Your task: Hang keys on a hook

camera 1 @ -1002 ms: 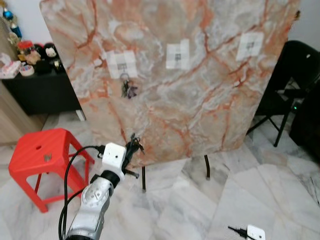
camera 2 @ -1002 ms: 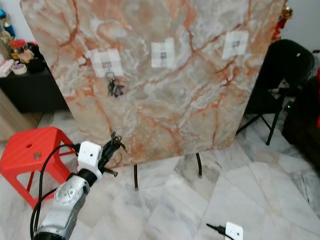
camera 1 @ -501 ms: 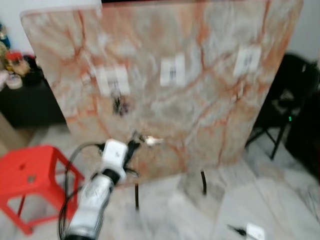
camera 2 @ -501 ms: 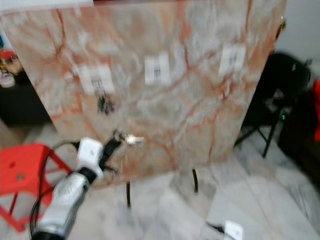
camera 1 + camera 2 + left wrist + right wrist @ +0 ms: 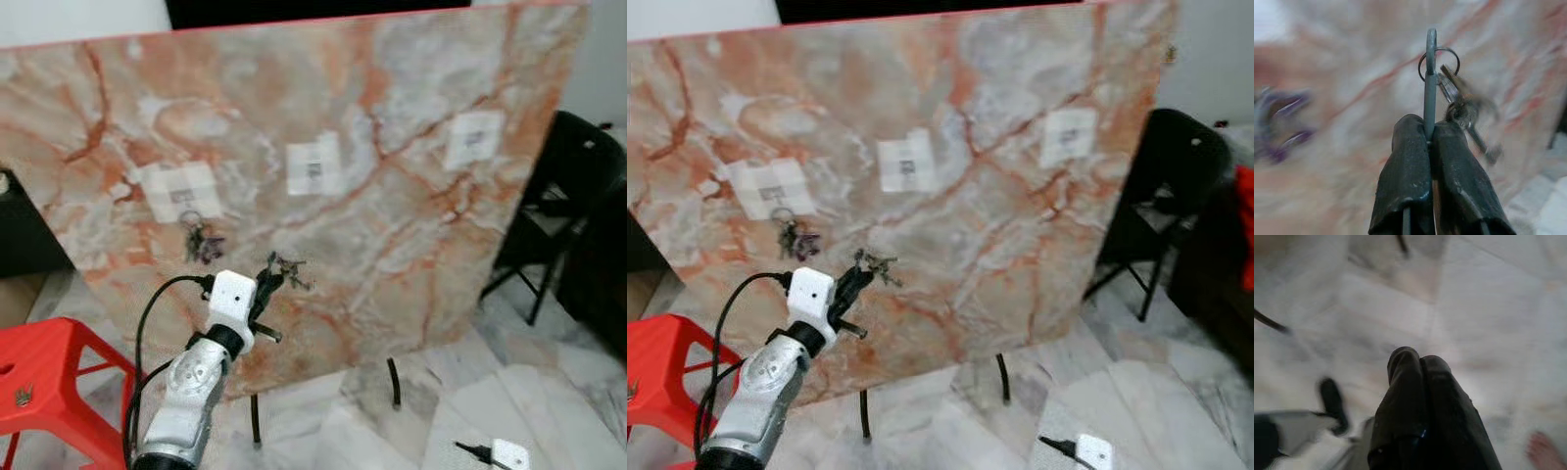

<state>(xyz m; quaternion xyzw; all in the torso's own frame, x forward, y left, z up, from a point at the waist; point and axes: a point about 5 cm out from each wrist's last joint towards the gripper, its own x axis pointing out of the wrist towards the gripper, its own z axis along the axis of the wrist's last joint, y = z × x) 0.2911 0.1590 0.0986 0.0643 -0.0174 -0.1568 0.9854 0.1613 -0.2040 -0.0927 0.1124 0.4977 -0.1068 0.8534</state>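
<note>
A bunch of keys (image 5: 288, 266) on a ring (image 5: 1439, 61) hangs from my left gripper (image 5: 266, 287), which is shut on a flat grey tag of the bunch (image 5: 1429, 93). The gripper is raised in front of a tall marble-patterned board (image 5: 392, 235), below and between the board's left white label (image 5: 179, 191) and middle label (image 5: 313, 166). A third label (image 5: 472, 140) is at the right. Under the left label another dark bunch of keys (image 5: 201, 241) hangs on the board. My right gripper (image 5: 468, 450) hangs low over the floor, its fingers (image 5: 1418, 367) shut with nothing in them.
A red plastic stool (image 5: 39, 377) stands at the lower left, close to my left arm. A black folding chair (image 5: 563, 206) is to the right of the board. The board's thin black legs (image 5: 393, 382) rest on a marble floor (image 5: 549, 392).
The view has shifted and the board looks nearer. My left gripper with the keys now sits higher against the board, closer to the labels. The right arm stays low.
</note>
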